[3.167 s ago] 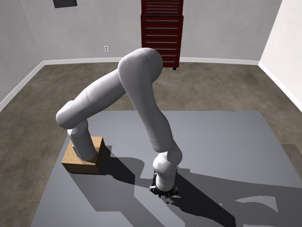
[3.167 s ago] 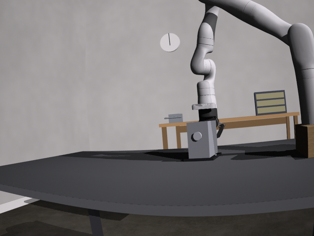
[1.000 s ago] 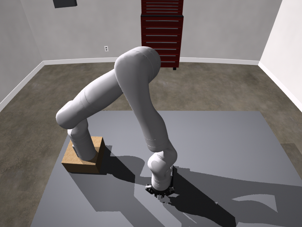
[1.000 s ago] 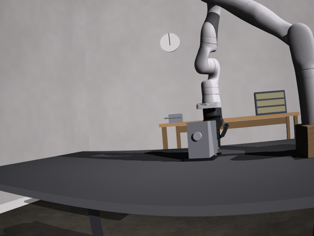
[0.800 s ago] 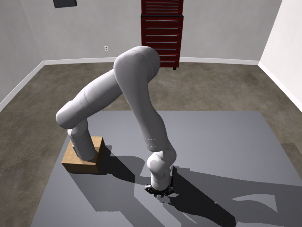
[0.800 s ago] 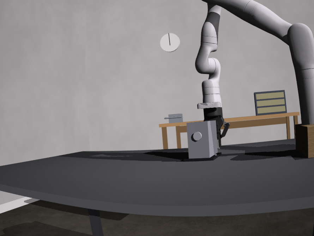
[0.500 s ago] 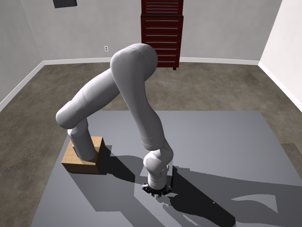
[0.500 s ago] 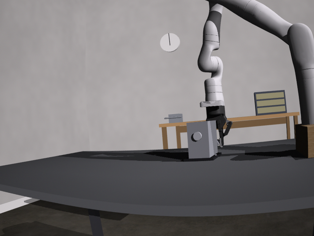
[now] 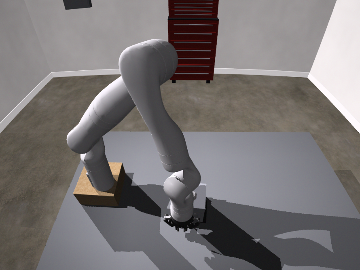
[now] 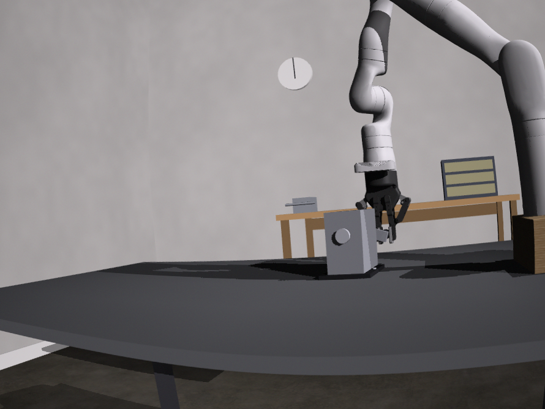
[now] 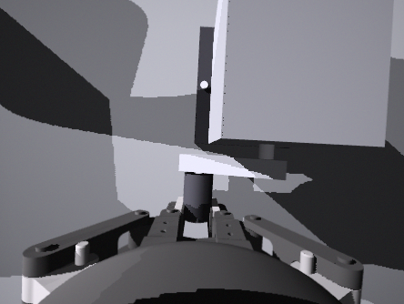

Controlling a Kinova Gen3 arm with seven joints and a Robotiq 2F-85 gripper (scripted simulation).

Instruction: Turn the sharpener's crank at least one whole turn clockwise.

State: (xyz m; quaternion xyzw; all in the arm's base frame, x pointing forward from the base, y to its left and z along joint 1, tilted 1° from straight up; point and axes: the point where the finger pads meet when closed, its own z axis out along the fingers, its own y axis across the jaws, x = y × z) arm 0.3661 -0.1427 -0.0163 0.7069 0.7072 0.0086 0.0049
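Grey arm (image 9: 145, 95) bends steeply downward (wrist vertical), fingers pinching the dark knob (image 11: 197, 196).

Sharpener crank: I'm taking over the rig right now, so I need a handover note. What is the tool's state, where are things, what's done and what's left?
Tool: shut on the crank's knob, pointing down.
Things: the pencil sharpener stands upright on the table. In the wrist view the crank arm runs sideways from the shaft to the knob, so the knob is off its top start.
Done: grip made, and the turn appears to have begun.
Left: most of the full clockwise turn, keeping the grip. The direction so far can't be judged from these views.
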